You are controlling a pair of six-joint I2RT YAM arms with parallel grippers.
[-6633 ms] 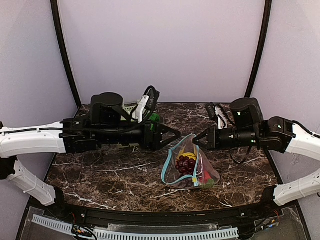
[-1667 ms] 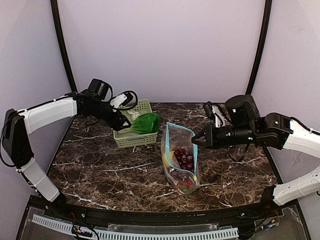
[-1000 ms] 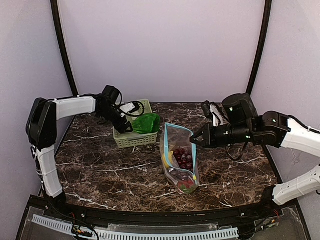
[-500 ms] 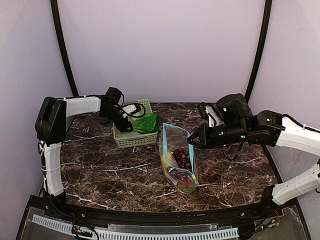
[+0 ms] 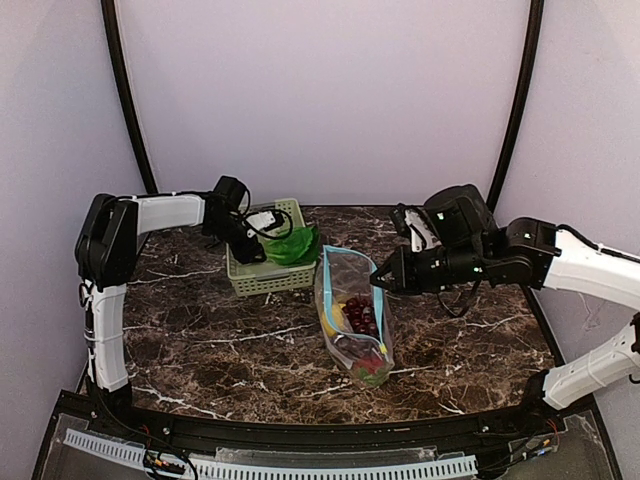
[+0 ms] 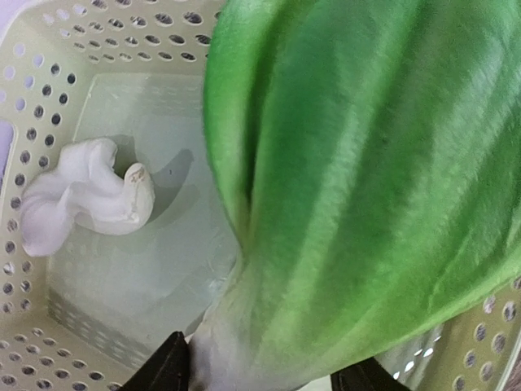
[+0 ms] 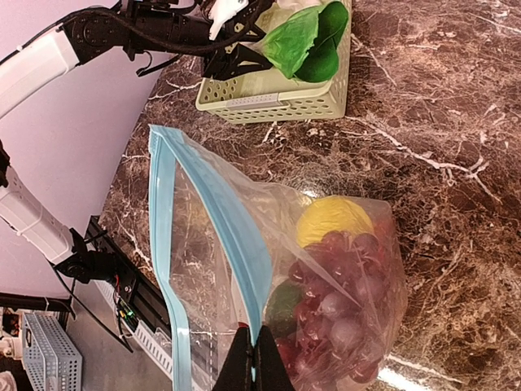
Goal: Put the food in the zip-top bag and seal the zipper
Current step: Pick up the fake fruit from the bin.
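Observation:
The zip-top bag [image 5: 352,325] stands on the table with its mouth up and open. My right gripper [image 5: 375,283] is shut on the light blue zipper [image 7: 236,236] strip at the near edge of the mouth. Inside lie a yellow lemon [image 7: 334,220], purple grapes [image 7: 342,301], a dark green piece [image 7: 285,305] and red chilli [image 5: 370,366]. My left gripper [image 6: 264,371] is down in the basket [image 5: 265,280], its fingers pressed on either side of the pale stem of the bok choy [image 6: 366,163]. White garlic [image 6: 85,195] lies on the basket floor beside it.
The pale green slotted basket [image 7: 269,102] sits at the back left of the dark marble table [image 5: 200,340], a short way left of the bag. Black frame posts and lilac walls close in the back and sides.
My left gripper has reached deeper into the basket and narrowed onto the bok choy stem. My right arm has drifted left, carrying the bag's mouth with it.

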